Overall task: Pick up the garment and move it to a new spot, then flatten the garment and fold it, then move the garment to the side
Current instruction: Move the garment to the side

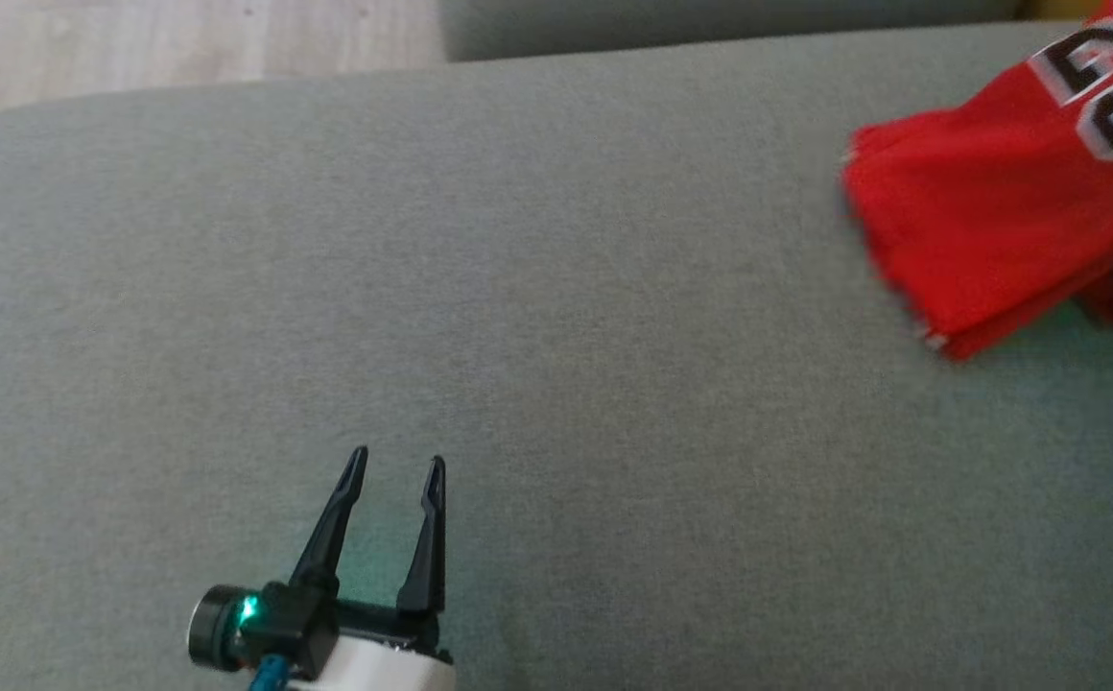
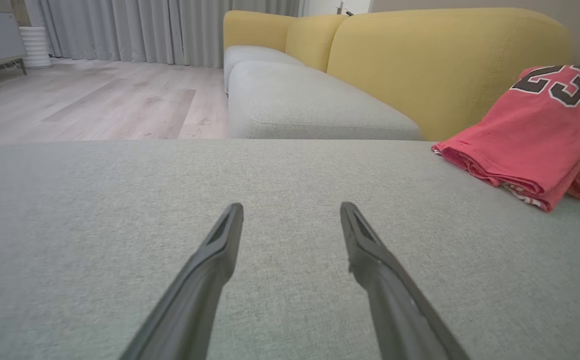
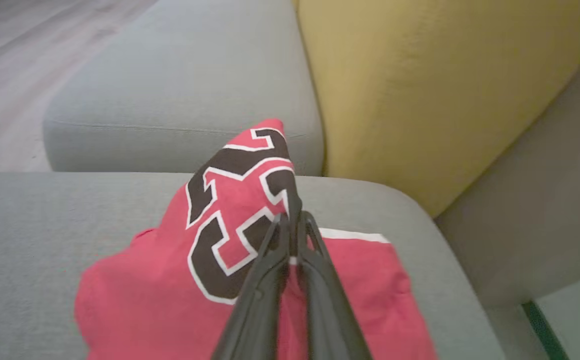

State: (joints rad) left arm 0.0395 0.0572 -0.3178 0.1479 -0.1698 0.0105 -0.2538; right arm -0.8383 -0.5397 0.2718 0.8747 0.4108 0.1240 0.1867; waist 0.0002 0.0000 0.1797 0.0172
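Garment point(image 1: 988, 221): lies crumpled at far right of grey sofa cushion point(image 1: 556, 288), red with black number, one part drawn up into a peak. Right claw point(image 3: 294, 210): pinches that peak, fingers pressed together on the cloth. Left claw point(image 1: 398, 457): hovers spread over bare cushion at near left, well apart from garment, gripping nothing. Yellow backrest point(image 2: 445, 60): stands just beyond garment

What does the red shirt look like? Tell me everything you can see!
It is a soft red shirt with big black numbers edged in white and a strip of white trim. Folded in layers and rumpled, it lies on the grey cushion near the yellow backrest. The right gripper has its fingers shut on the numbered part, holding it up in a peak.
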